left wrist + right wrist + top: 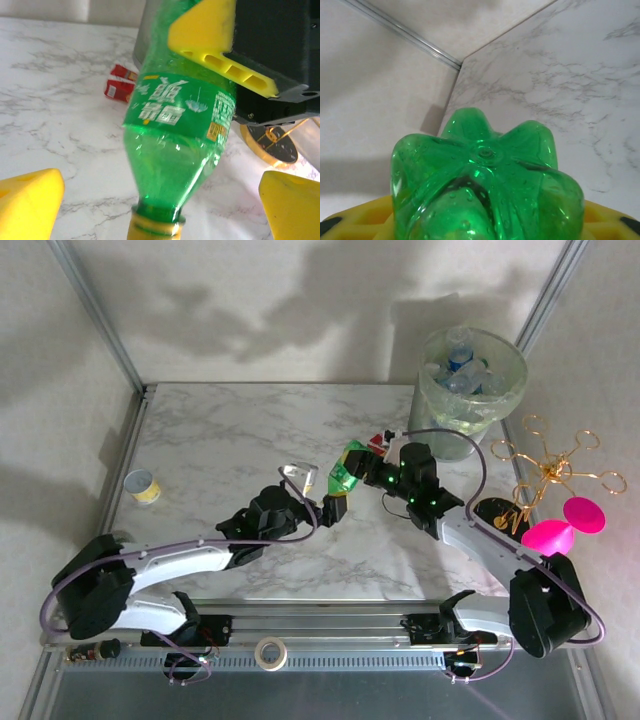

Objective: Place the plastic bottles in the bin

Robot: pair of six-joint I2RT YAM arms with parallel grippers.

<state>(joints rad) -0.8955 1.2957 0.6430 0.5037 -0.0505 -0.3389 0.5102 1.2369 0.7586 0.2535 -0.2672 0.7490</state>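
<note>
A green plastic bottle (346,478) hangs above the table's middle, with my right gripper (384,476) shut on its bottom end. Its ribbed base (485,185) looms close in the right wrist view, with yellow fingers (355,222) on either side. My left gripper (316,494) stands open around the cap end. Its yellow fingertips (30,207) sit well clear of the bottle (175,125). A red-labelled bottle (120,85) lies on the marble close to the bin (512,390). The bin stands at the back right and holds several clear bottles (462,370).
A small yellow-banded cup (143,486) stands at the table's left edge. A cream tape roll (269,652) lies on the front rail. A gold wire stand (548,472) and a pink disc (565,525) crowd the right side beside the right arm.
</note>
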